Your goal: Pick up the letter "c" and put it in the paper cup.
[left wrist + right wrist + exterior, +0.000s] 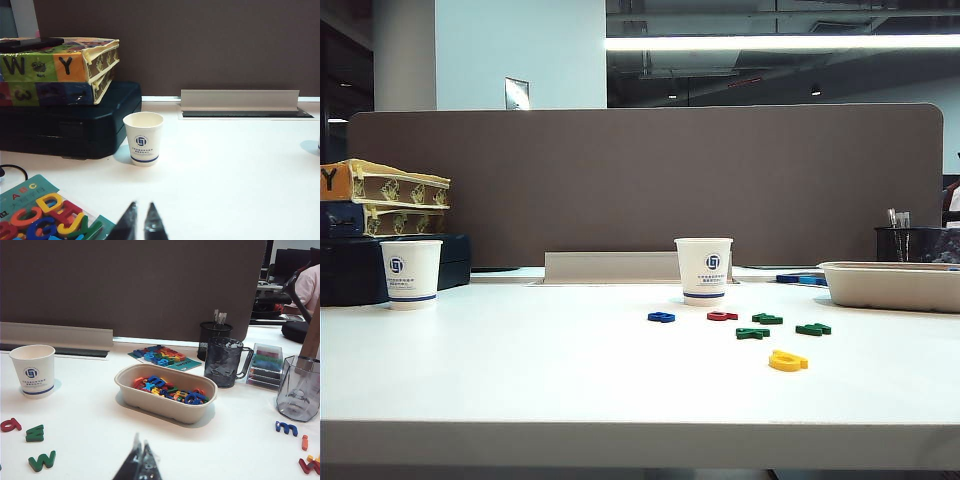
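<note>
A: Red plastic, flat on the white table: I took the ring-like piece just before the paper cup [703, 270] for the letter "a" [722, 316], though its shape read poorly. Its longer side ran across the table. Green letters [767, 319] lay beside it.

B: Which arm?

A: The right, by my judgement. The right gripper [141, 462] hung well above the table, tips pressed together, empty. The letter lay ahead of it and toward the table's middle. The left gripper [141, 225] was barely parted, holding nothing, and faced the twin cup [143, 137], well apart.
</note>
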Motion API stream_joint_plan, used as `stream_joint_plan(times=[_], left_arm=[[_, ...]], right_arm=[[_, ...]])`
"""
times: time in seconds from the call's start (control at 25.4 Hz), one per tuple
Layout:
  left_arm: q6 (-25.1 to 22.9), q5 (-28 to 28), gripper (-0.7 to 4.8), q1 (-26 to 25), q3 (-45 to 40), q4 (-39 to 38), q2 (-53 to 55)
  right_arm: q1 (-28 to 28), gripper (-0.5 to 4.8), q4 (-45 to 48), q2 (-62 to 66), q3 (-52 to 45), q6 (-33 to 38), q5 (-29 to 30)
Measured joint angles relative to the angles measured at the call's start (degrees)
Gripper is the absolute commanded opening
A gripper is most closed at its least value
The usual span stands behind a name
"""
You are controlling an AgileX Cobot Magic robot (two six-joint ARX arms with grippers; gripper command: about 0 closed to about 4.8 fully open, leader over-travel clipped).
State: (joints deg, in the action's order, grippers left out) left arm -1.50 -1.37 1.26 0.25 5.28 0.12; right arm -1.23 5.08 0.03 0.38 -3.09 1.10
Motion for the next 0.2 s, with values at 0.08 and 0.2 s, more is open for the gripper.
stream_joint_plan(times=[0.08, 0.2], left_arm=[[0.0, 0.0, 0.22, 0.0, 0.0, 0.0, 0.0], [0.0, 0.0, 0.22, 0.0, 0.0, 0.0, 0.0]], right_arm=[[0.0, -0.05, 0.0, 0.0, 0.0, 0.0, 0.0], [0.0, -0.06, 0.0, 0.0, 0.0, 0.0, 0.0]])
